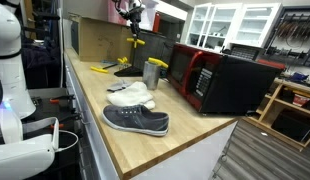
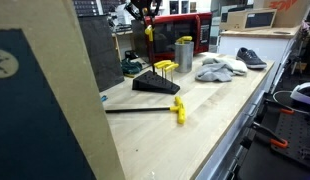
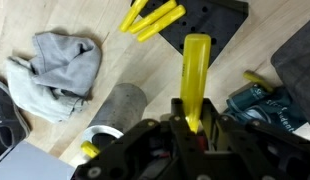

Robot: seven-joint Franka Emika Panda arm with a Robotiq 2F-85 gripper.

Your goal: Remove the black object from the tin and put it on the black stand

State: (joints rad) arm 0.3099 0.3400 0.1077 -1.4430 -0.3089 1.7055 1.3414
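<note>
My gripper (image 3: 193,120) is shut on the black object (image 3: 196,75); its bright yellow part sticks out of the jaws, the dark part hangs below it. In both exterior views the gripper (image 1: 133,14) (image 2: 145,12) holds the object (image 1: 136,42) (image 2: 148,32) upright, its lower end down at the black stand. The silver tin (image 3: 120,105) (image 1: 152,72) (image 2: 184,52) stands upright, apart from the gripper. The black stand (image 3: 217,18) (image 1: 125,69) (image 2: 150,84), with yellow pegs, lies on the counter below and ahead of the gripper.
A grey cloth (image 1: 130,96) (image 3: 60,65) and a grey shoe (image 1: 136,121) lie near the tin. A red-and-black microwave (image 1: 223,82) stands behind. A teal drill (image 3: 260,105), a flat yellow item (image 1: 102,68), a yellow-headed rod (image 2: 178,108) and a cardboard box (image 1: 100,38) are around.
</note>
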